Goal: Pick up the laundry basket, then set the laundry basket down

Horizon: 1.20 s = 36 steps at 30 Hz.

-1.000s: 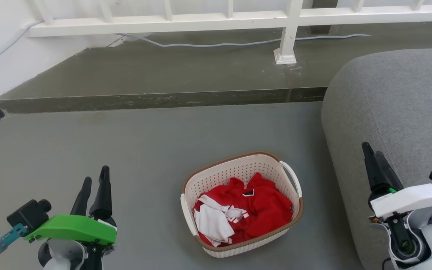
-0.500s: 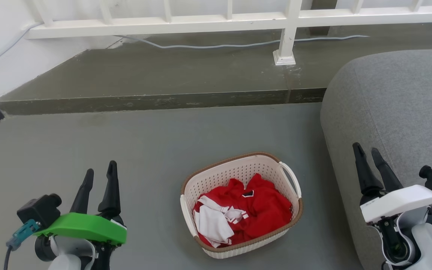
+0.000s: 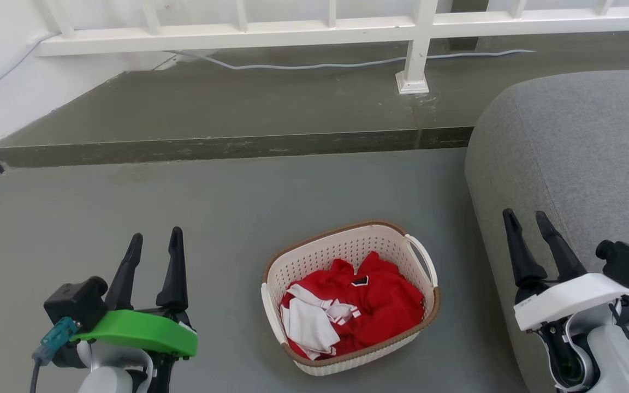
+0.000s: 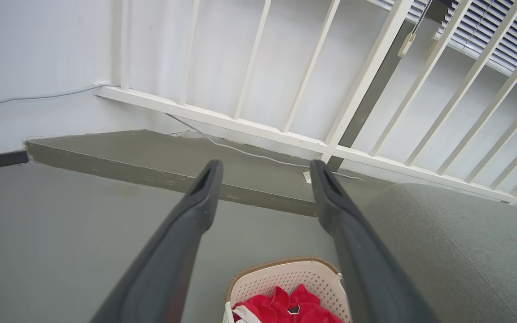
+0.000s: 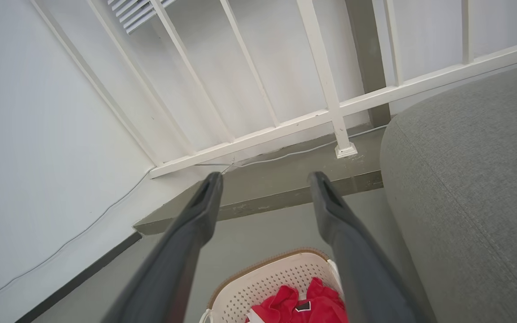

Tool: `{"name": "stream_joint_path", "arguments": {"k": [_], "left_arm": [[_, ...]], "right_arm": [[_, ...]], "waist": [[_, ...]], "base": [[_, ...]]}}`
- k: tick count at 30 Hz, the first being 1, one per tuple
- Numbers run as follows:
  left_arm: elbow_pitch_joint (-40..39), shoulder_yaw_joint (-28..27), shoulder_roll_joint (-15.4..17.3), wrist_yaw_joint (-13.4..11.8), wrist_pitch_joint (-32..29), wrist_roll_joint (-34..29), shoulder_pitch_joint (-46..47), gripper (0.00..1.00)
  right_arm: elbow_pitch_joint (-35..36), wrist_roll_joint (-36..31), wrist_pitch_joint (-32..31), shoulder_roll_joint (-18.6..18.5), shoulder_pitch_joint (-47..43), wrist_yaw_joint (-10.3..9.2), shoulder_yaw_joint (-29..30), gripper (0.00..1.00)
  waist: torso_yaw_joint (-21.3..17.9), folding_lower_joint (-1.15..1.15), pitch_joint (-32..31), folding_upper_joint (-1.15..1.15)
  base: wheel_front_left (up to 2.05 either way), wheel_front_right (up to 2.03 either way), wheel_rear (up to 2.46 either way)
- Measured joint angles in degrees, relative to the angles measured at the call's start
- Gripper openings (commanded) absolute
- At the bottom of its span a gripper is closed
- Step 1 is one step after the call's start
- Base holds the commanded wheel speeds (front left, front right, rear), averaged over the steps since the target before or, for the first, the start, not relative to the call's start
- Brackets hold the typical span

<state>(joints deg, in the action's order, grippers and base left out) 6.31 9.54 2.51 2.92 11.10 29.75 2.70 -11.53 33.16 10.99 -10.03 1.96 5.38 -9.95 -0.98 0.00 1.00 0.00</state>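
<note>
Green-cased at the wrist, the left gripper (image 3: pixel 156 236) hangs at the lower left of the head view above the grey floor (image 3: pixel 183 191). Its two dark fingers are parted with a clear gap, and nothing sits between them. It is well apart from the laundry basket (image 3: pixel 314 262), which stands on the floor to its right, in the lower middle of that view and near the front of the sofa (image 3: pixel 576 153).

The basket is cream-white plastic and rounded-rectangular, and it sits at a slant to the view. Its walls are pierced with rows of small holes, a brown woven-look rim (image 3: pixel 325 233) runs round the top, and a white loop handle (image 3: pixel 422 256) curves out at its right end.

Inside, a crumpled red garment (image 3: pixel 391 305) with a small dark patch at the collar covers most of the bottom. A bunched white cloth (image 3: pixel 309 325) with red trim lies on it at the near left corner.

The sofa, in grey fabric, takes up the right side. In front of it is the white-cased right gripper (image 3: pixel 524 214), its fingers likewise spread and holding nothing, clear of the basket.
</note>
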Motion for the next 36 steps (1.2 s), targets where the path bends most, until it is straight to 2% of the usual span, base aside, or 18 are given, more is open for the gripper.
{"name": "stream_joint_path", "arguments": {"k": [17,31,36], "left_arm": [[-1.9,1.7,0.0,-0.9,3.2,-10.9,0.0,1.0],[-2.3,1.8,0.0,-1.7,3.3,-10.7,0.0,1.0],[-3.1,2.0,0.0,-2.0,3.3,-8.7,0.0,1.0]], "right_arm": [[0.7,-12.5,3.2,-0.1,0.4,0.15,-0.7,1.0],[0.6,-13.6,3.3,0.6,0.6,0.66,0.4,1.0],[0.7,-13.6,3.3,0.8,0.8,0.81,0.5,1.0]], "waist": [[-0.3,0.0,0.8,0.0],[-0.4,0.0,1.2,0.0],[-0.8,0.0,2.4,0.0]], "base": [[0.0,0.0,0.0],[0.0,0.0,0.0],[0.0,0.0,0.0]]}}
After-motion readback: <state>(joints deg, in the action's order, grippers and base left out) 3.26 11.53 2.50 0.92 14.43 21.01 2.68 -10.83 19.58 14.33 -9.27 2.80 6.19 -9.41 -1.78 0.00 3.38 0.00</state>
